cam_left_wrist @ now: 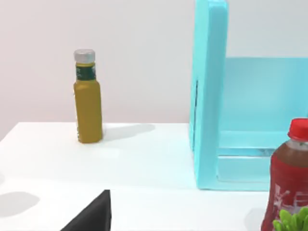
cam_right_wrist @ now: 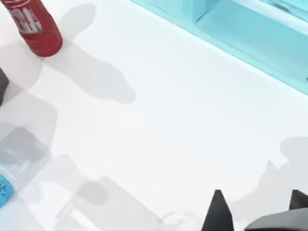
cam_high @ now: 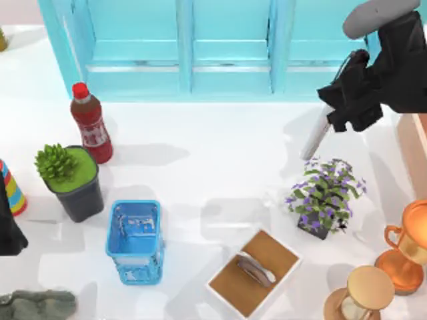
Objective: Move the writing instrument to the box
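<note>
Right gripper: the right gripper (cam_high: 331, 119) was at the top view's upper right, raised over the table (cam_high: 220, 173), in front of the blue cabinet (cam_high: 193, 47). Its fingers were closed on the marker pen (cam_high: 315, 141).
Marker pen: held by its upper end, silver-grey barrel slanting down and toward the left from the fingers, above the purple-flowered plant (cam_high: 325, 193).
Right wrist view: two dark fingertips (cam_right_wrist: 219, 211) at the frame edge over bare white table, with the cabinet's lower edge beyond.
Box: a peach-tan wall (cam_high: 410, 143) showed at the right edge of the top view, just beside the right arm and mostly cut off by the frame.
Right-side surroundings: a copper trophy (cam_high: 408, 247) and an hourglass (cam_high: 360, 293) stood near the lower right corner, close to the plant.
Open room: the middle of the table, between the cabinet front and the white-rimmed tray (cam_high: 253, 272), lay bare.
Left-side items: a red bottle (cam_high: 91, 123), a green potted plant (cam_high: 70, 180) and a blue mesh basket (cam_high: 136, 241) stood grouped at the left, well apart from the pen.
Left gripper: parked at the left edge (cam_high: 8, 227); I cannot tell how its fingers stood.
Left wrist view: a yellow bottle (cam_left_wrist: 87, 103) stood near the far table edge, apart from the cabinet side.
</note>
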You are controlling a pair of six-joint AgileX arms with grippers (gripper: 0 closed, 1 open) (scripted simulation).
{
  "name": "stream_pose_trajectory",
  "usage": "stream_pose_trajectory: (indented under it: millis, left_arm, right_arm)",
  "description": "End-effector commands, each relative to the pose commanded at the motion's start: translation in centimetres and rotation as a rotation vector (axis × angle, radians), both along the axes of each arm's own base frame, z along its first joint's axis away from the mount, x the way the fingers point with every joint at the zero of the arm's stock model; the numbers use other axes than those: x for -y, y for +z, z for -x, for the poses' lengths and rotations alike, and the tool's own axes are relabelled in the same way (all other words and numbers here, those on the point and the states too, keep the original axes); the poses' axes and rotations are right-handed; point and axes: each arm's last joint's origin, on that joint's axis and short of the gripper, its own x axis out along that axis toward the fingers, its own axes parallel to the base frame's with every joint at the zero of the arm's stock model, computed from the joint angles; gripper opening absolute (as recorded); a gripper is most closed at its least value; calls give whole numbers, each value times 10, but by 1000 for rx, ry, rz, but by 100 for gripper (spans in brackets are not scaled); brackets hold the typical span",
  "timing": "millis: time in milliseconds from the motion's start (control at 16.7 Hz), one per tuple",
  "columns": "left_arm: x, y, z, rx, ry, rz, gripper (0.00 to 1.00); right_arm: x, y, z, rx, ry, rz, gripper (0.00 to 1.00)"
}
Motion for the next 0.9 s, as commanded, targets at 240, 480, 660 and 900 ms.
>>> stream_pose_trajectory:
  millis: [240, 480, 660, 900]
  left_arm:
    - [0, 0, 0, 0, 0, 0, 100]
    - [0, 0, 0, 0, 0, 0, 100]
    - [0, 0, 0, 0, 0, 0, 100]
    - [0, 0, 0, 0, 0, 0, 100]
  right_arm:
    - [98, 20, -5, -27, -179, 85, 0]
    - [173, 35, 26, -71, -328, 136, 0]
    - [198, 41, 49, -97, -379, 156, 0]
    - [203, 43, 56, -105, -390, 162, 0]
